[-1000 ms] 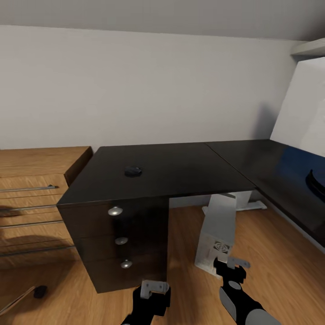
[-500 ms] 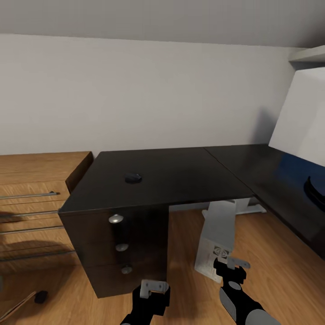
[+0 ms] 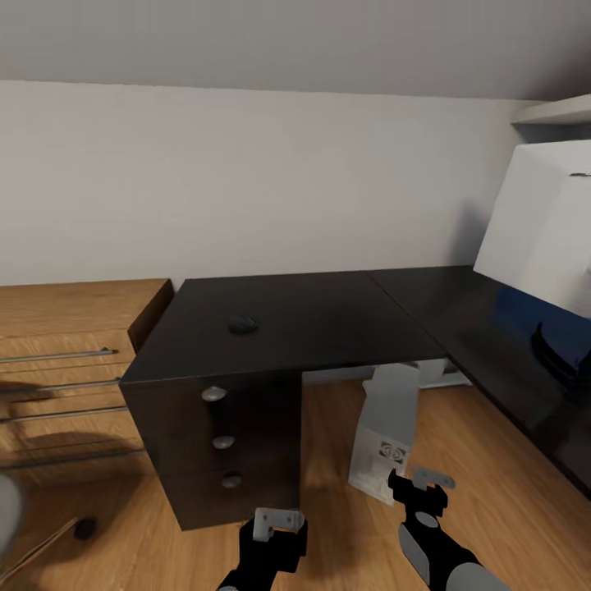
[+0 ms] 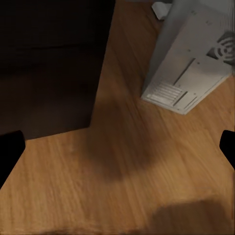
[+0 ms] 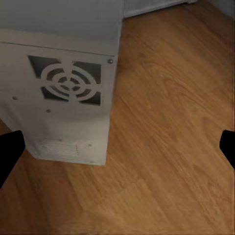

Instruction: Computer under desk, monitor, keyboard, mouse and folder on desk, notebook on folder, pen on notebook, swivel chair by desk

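While both arms hang low, the head view places the computer [image 3: 384, 439] on the floor just beyond the right gripper [image 3: 420, 486], under the desk [image 3: 312, 324] edge; the mouse [image 3: 242, 324] lies on top, well beyond the left gripper [image 3: 277, 525]. Left wrist view: fingers apart, empty, drawer unit [image 4: 49, 63] close ahead. Right wrist view: fingers apart; the case looks rigid, likely heavy, best gripped by its top edges.

the monitor [image 3: 538, 234] is cut off at the 3 o'clock edge, its stand [image 3: 562, 353] half out of frame. the desk [image 3: 328, 316] hides little of the computer's [image 3: 384, 427] top. a dark blur [image 3: 82, 528] at 8 o'clock is unreadable.
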